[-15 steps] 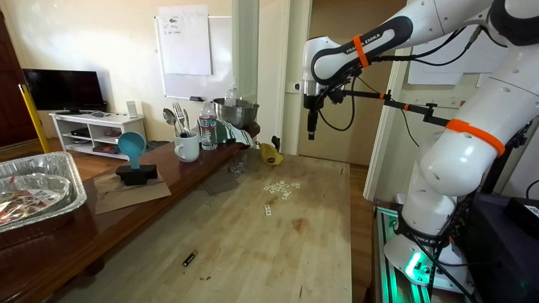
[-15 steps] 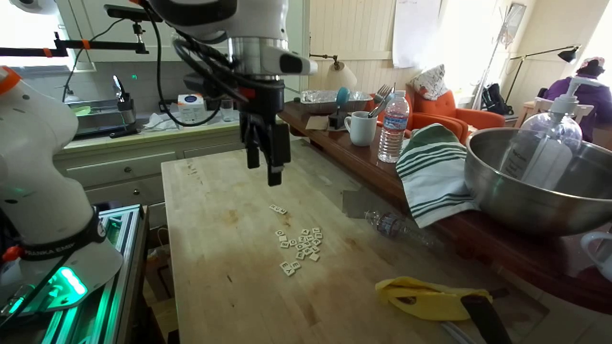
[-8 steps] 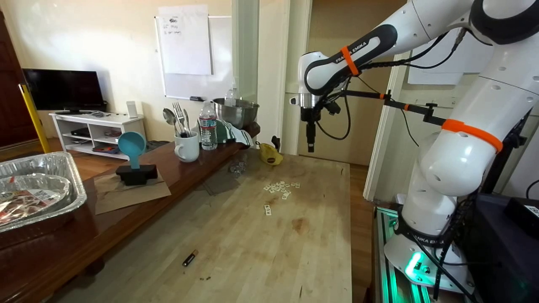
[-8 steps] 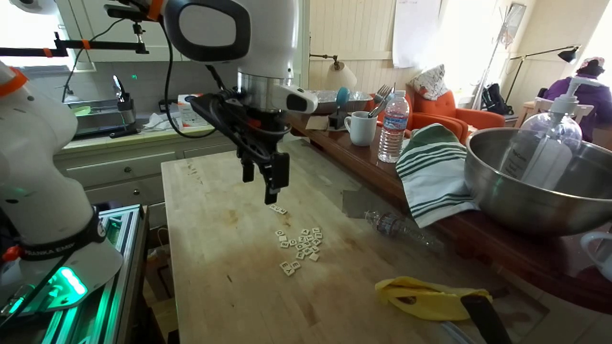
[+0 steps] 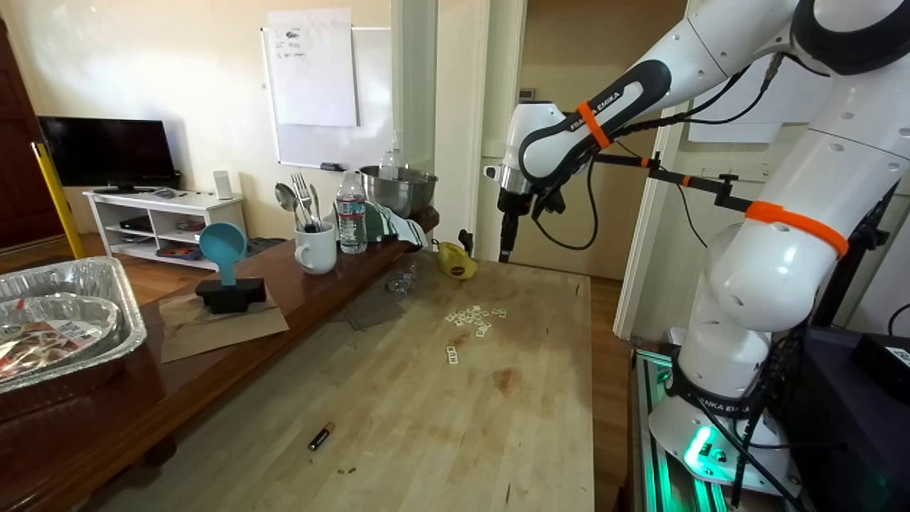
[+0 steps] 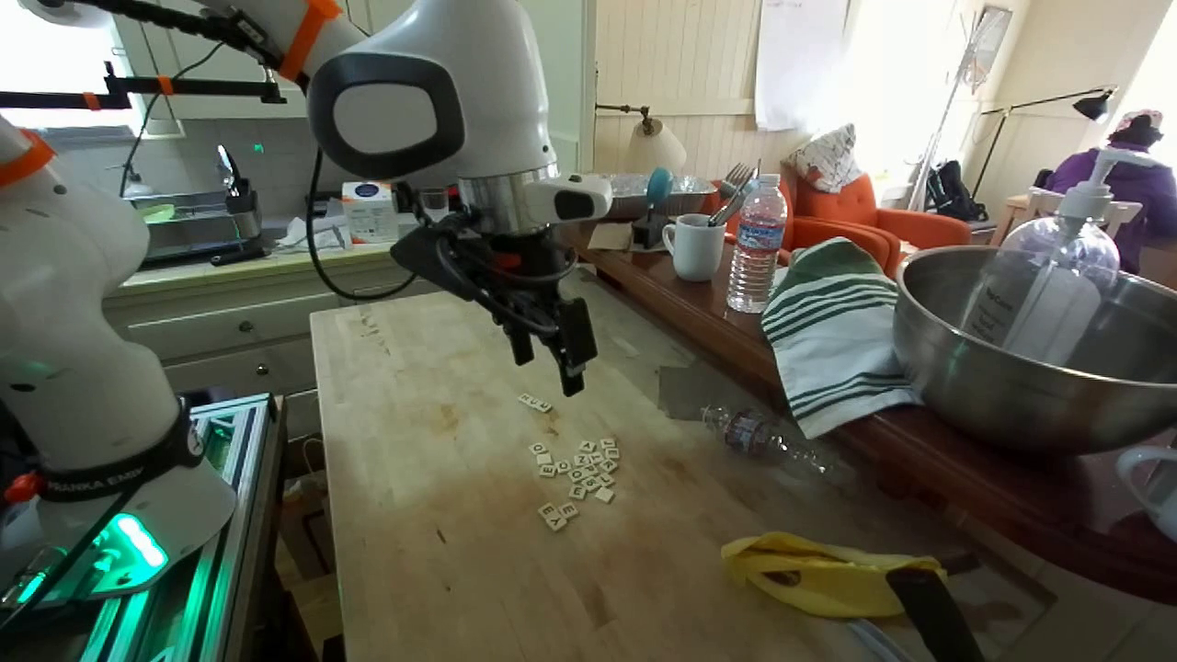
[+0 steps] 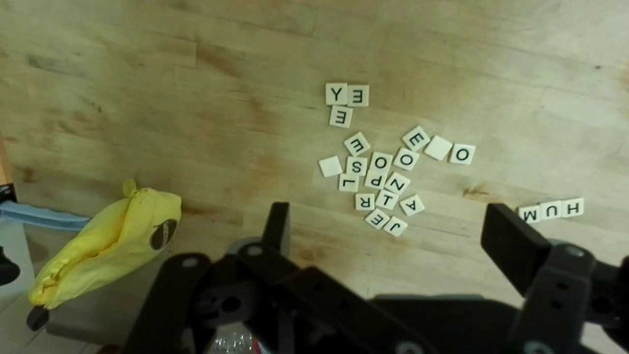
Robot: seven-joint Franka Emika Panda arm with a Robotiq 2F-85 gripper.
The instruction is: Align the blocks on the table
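The blocks are small cream letter tiles on the light wooden table (image 5: 426,434). Most lie in a loose cluster (image 7: 376,179), some turned and touching, two with blank faces up. A Y tile (image 7: 336,94) and two E tiles sit together apart from it. A straight row reading H, U, M (image 7: 550,210) lies on the other side; it also shows in both exterior views (image 5: 452,355) (image 6: 534,403). My gripper (image 7: 388,209) is open and empty, above the table and tilted in both exterior views (image 5: 505,256) (image 6: 548,372). In the wrist view the right finger is beside the M tile's image.
A yellow pouch (image 6: 818,575) and a clear plastic bottle (image 6: 759,437) lie on the table. A battery (image 5: 321,436) lies farther along it. A raised dark wooden ledge (image 5: 234,363) runs alongside, bearing a mug (image 5: 316,249), a water bottle (image 5: 351,220) and a metal bowl (image 6: 1039,386).
My gripper has come down, and the wrist has turned and tilted so the fingertips point more toward the dark ledge. The blocks have not moved.
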